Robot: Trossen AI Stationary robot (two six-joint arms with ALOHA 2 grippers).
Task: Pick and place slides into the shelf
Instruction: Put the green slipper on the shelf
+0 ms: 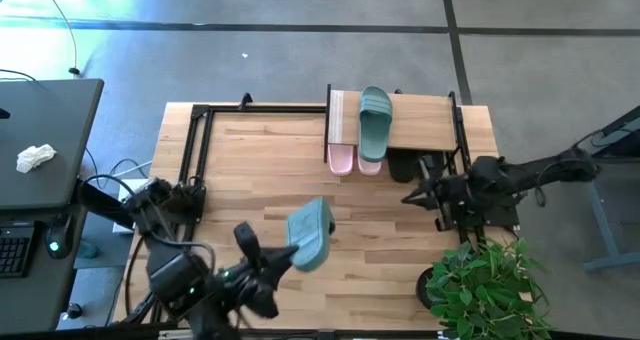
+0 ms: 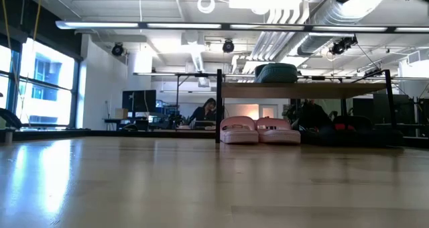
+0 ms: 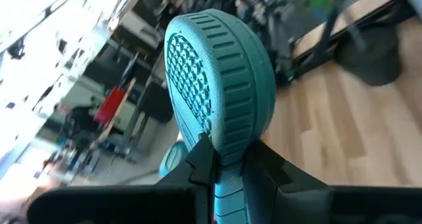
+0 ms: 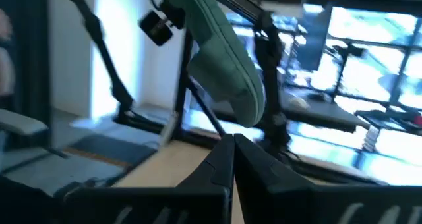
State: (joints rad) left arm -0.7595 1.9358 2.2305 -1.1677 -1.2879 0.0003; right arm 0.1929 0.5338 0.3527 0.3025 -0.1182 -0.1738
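My left gripper (image 1: 287,254) is over the table's near middle, shut on a teal slide (image 1: 310,234) that shows its treaded sole (image 3: 191,79) in the left wrist view. The shelf (image 1: 420,118) stands at the far right. A second teal slide (image 1: 375,120) lies on its wooden top board. Two pink slides (image 1: 342,160) (image 1: 368,163) and two black ones (image 1: 404,166) sit on the table under its near edge. My right gripper (image 1: 420,193) is shut and holds nothing, just near of the shelf's right end. Neither gripper shows in the low view. My left gripper pinches one end of the teal slide (image 3: 227,159) between its two fingers, one finger (image 3: 203,159) on the treaded sole side and the other on the opposite face. The fingers come roughly level from the table's near left, along the slide. The slide sticks out past the fingertips, turned on edge and clear of the table.
A bare black metal frame (image 1: 195,150) stands at the table's far left. A potted plant (image 1: 482,280) sits at the near right corner. A dark desk (image 1: 45,140) with a white rag stands left of the table. Bare wood lies between the frame and the shelf.
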